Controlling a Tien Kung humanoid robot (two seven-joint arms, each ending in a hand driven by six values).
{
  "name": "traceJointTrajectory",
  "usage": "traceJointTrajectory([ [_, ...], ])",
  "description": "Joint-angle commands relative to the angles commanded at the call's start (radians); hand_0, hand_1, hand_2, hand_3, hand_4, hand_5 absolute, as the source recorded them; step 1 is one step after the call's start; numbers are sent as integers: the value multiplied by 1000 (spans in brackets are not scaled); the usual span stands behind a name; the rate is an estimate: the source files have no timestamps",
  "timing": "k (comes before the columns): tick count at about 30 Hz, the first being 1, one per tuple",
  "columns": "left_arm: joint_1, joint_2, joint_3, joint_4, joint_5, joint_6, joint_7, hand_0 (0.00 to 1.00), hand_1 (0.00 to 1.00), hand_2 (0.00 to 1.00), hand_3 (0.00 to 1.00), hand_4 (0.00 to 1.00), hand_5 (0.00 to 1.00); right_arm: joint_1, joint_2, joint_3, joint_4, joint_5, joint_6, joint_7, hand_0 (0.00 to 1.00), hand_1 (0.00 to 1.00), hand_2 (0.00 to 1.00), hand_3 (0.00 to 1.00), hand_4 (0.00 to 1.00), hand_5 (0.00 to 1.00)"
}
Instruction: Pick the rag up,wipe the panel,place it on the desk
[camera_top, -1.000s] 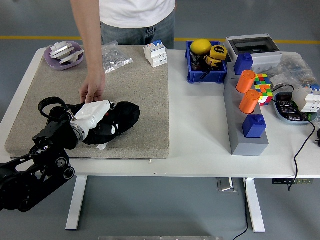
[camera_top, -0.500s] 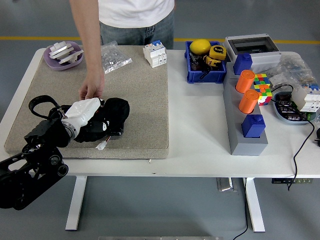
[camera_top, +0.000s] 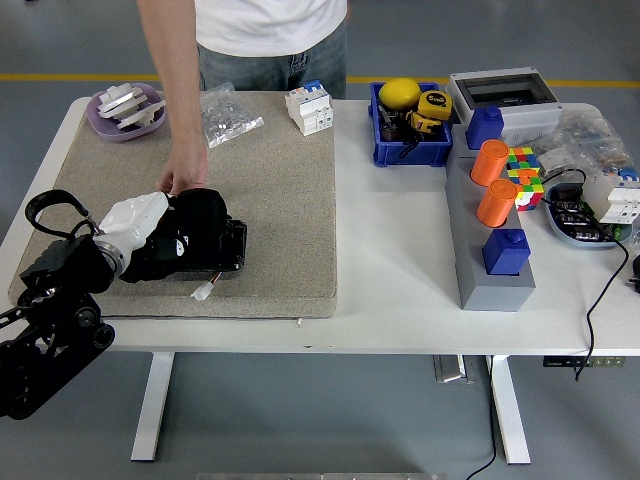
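Note:
The panel (camera_top: 285, 200) is a big beige mat on the table's left half. My left hand (camera_top: 175, 238), with a white back and black fingers, lies on the panel's front left part. It is curled on a black rag (camera_top: 212, 245) and holds it bunched on a flat black box. Rag and fingers are both black, so their outlines merge. A small white plug (camera_top: 203, 291) sticks out below the rag. A person stands at the far side, with one hand (camera_top: 184, 178) resting on the panel just behind my hand.
A purple dish (camera_top: 127, 110), a bag of small parts (camera_top: 230, 113) and a white breaker (camera_top: 311, 108) sit along the panel's far edge. To the right are a blue bin (camera_top: 409, 128), a grey board (camera_top: 496, 265) with orange cylinders, and a colour cube (camera_top: 526, 175).
My left hand has slid left across the panel with the rag, which now leaves more of the black box uncovered. The person's hand has stayed in nearly the same place.

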Motion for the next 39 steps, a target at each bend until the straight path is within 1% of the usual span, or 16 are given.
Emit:
traceJointTrajectory([
  [6, 16, 15, -37, 15, 12, -5, -2, 232, 262, 527, 476, 266, 2, -1, 0, 3, 1, -2, 0, 0, 757, 722, 718, 648, 993, 468],
  [12, 29, 23, -71, 32, 30, -11, 2, 232, 262, 527, 476, 269, 2, -2, -1, 3, 1, -3, 2, -1, 757, 722, 718, 649, 995, 466],
  [27, 68, 51, -160, 43, 62, -23, 7, 230, 262, 525, 476, 266, 2, -4, -3, 11, 4, -10, 3, 0, 755, 722, 718, 649, 997, 464],
  [34, 86, 58, -200, 59, 72, -25, 7, 231, 262, 526, 477, 271, 2, -6, -4, 19, 6, -17, 3, 1, 756, 722, 718, 650, 998, 464],
  [39, 99, 62, -250, 81, 73, -25, 4, 231, 262, 525, 476, 265, 2, -9, -5, 20, 7, -19, 4, 0, 754, 722, 718, 651, 998, 464],
])
